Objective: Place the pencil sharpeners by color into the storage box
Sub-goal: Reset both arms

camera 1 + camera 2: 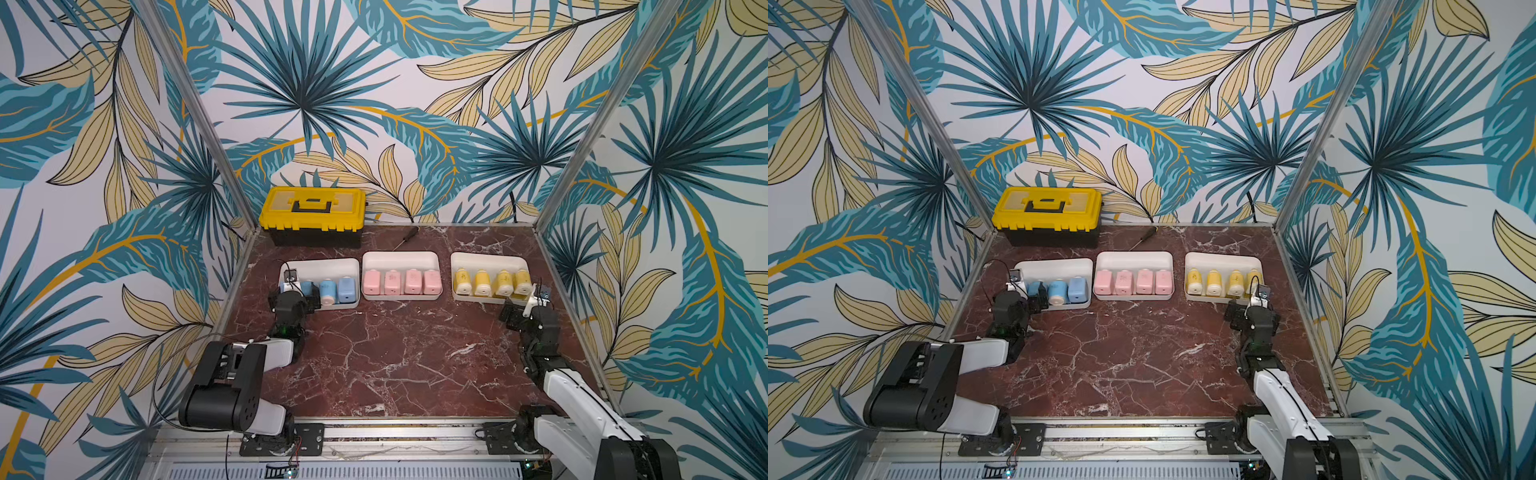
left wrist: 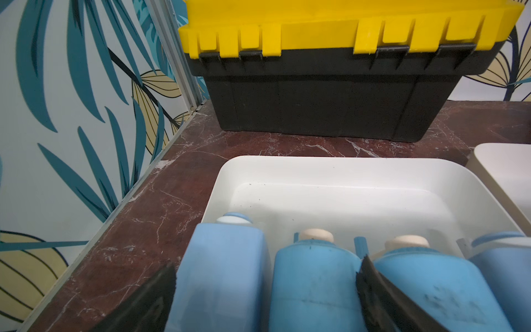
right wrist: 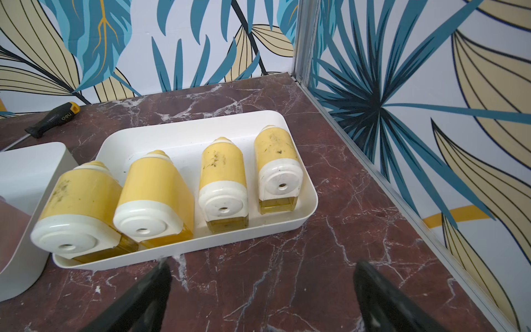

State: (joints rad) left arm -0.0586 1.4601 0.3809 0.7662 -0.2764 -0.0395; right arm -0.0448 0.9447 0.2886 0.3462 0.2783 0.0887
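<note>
Left gripper (image 2: pixel 265 290) wide open, empty — straddles blue pencil sharpeners (image 2: pixel 313 284), lower frame. Right gripper (image 3: pixel 263 296) open, empty, clear of yellow sharpeners (image 3: pixel 221 178). Pink sharpeners (image 1: pixel 401 282) centre tray — sorted.

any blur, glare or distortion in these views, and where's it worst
In both top views, perspective leans the frame posts outward; lighting is even, with no harsh glare. In the left wrist view, the black fingers and the nearest blue sharpeners are soft, too close to focus, while the toolbox is sharper. In the right wrist view, the yellow sharpeners are crisp and the fingers blur.
</note>
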